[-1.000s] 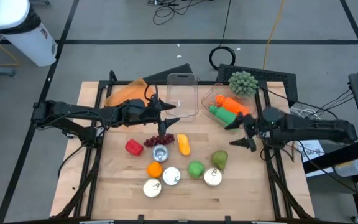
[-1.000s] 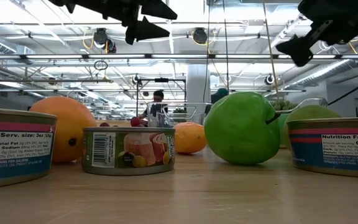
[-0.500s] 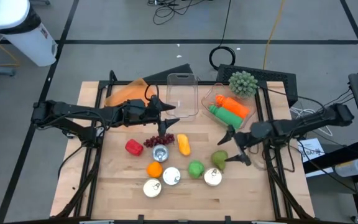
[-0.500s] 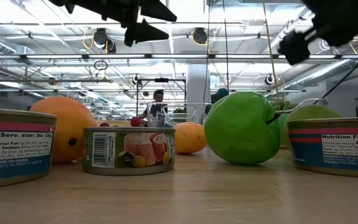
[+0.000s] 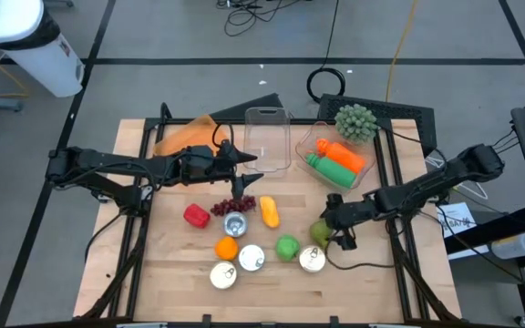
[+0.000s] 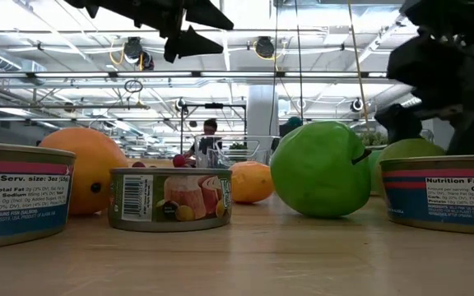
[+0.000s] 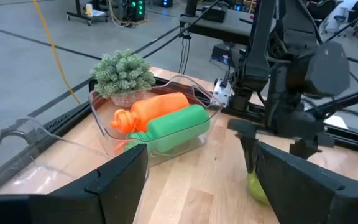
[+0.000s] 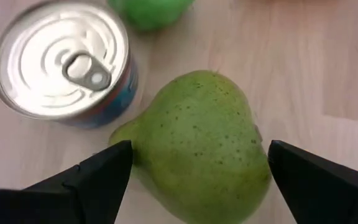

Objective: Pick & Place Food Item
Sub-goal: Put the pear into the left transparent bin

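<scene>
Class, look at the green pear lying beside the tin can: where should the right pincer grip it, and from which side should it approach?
Grip the pear across its wide, rounded belly, coming straight down from above. It lies on its side on the table, narrow end toward the tin can, so the flanks are free. The open right pincer already straddles it.

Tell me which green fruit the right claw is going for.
The pear, nearest the table's right edge: the right claw is down over it, open fingers on either side. The rounder green apple, between two cans, sits clear of the claw.
</scene>
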